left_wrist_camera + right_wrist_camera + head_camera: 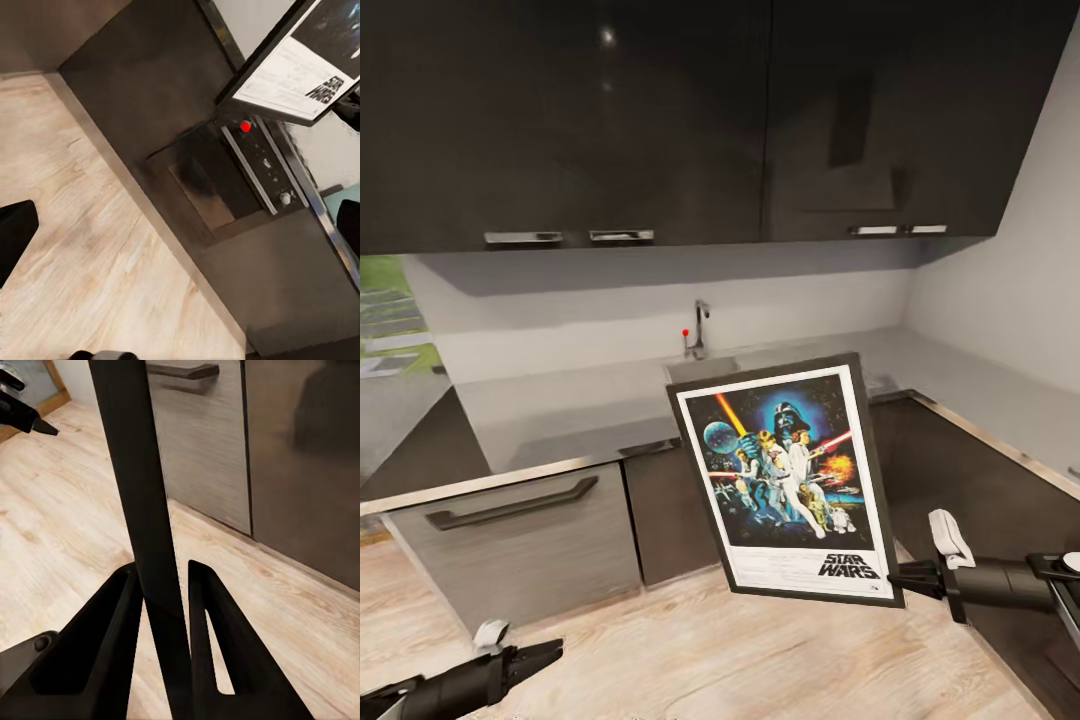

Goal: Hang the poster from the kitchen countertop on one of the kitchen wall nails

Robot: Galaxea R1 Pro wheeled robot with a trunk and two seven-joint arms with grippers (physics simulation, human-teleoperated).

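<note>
The right gripper [905,577] pinches the poster [788,480] by its lower right corner, tilted in open air above the wooden floor [690,650], clear of the kitchen countertop [560,410] edge. The left gripper [545,652] hangs parted, empty.

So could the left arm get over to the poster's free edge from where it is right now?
Probably yes. The left gripper sits low over the wood floor, and nothing stands between it and the poster, which the right gripper holds up by its lower corner.

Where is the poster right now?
In the head view the poster is held in the air above the wooden floor, right of centre before the cabinets, its lower right corner clamped by the right gripper.
</note>
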